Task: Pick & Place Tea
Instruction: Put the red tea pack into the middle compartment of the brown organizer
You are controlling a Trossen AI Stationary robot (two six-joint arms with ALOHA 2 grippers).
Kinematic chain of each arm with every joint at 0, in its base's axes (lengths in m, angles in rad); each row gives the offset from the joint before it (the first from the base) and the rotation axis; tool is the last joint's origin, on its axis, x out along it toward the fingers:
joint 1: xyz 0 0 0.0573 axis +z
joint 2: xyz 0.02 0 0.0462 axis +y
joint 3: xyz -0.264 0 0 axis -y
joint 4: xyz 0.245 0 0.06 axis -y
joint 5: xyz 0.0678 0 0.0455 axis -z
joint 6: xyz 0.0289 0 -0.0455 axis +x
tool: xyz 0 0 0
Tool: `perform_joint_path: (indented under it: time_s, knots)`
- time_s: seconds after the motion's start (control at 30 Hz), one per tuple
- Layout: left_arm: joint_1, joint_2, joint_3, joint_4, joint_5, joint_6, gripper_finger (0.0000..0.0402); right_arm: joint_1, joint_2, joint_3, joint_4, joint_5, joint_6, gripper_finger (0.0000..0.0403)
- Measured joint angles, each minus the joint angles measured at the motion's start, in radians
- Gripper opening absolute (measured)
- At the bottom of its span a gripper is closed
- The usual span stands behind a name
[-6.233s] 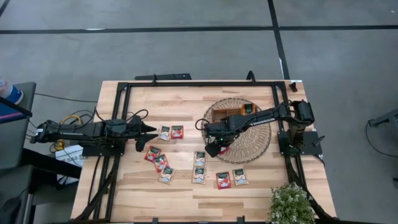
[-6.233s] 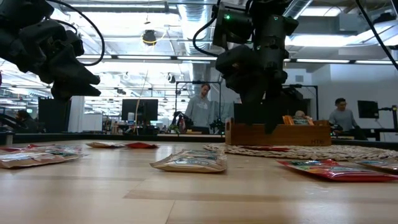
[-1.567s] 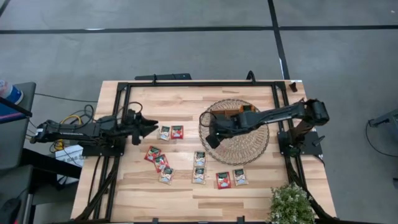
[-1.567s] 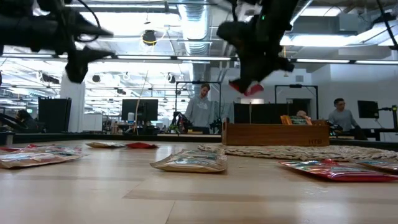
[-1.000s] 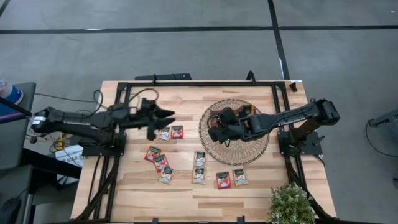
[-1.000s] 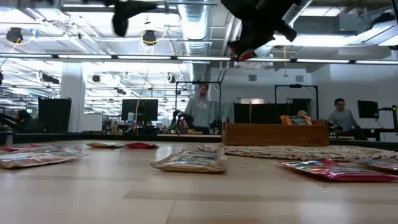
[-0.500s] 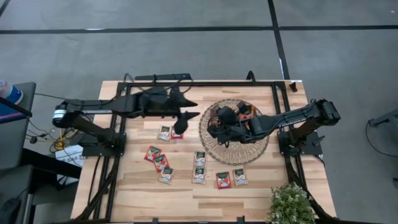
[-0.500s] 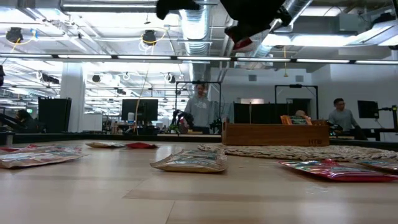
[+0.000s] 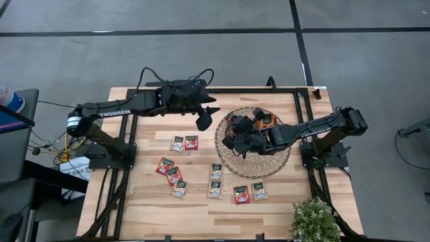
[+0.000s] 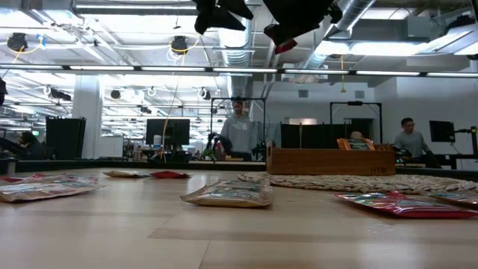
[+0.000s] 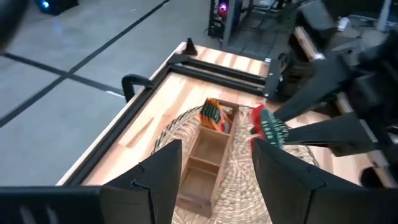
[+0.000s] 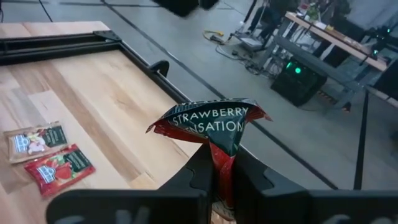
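Observation:
My right gripper [image 9: 233,140] hangs high over the round woven mat [image 9: 272,163], shut on a red tea sachet [image 12: 214,121]. That sachet also shows red in the left wrist view [image 11: 268,127]. The wooden tray [image 11: 208,155] stands on the mat's far part. My left gripper [image 9: 207,119] is open and holds nothing. It hovers by the mat's left rim, pointing at the tray. Several red and pale sachets lie flat on the table, among them a pair [image 9: 185,142] and a row near the front [image 9: 216,189]. My right gripper pinches the red sachet by one edge [image 12: 222,150] between its two fingers. The fingers come from the table's right, slanting a little downward. The rest of the sachet sticks out past the fingertips, creased, and is lifted well clear of the mat and tray.
A black frame [image 9: 215,90] runs round the tabletop. A potted plant [image 9: 314,220] stands at the near right corner. Bare wood lies between the loose sachets and the left edge. People and desks show in the room beyond the table.
My left gripper has swung up and toward the table's right and far side, from above the pair of sachets to the mat's left rim, still open. My right gripper has stayed over the mat and rolled its wrist, and has closed on the red sachet and lifted it.

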Motion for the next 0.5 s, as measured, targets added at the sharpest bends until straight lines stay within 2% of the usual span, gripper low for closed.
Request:
perform_joint_path:
  time_s: [0.2,0.5]
  knots:
    - [-0.001,0.033,-0.002,-0.011,0.048,-0.009,0.0188,-0.007,0.000,0.000,0.070,-0.001,-0.105,0.0030]
    - [-0.002,0.021,0.032,0.005,0.151,-0.093,0.0191,-0.045,0.000,0.000,0.067,-0.004,-0.132,0.0024]
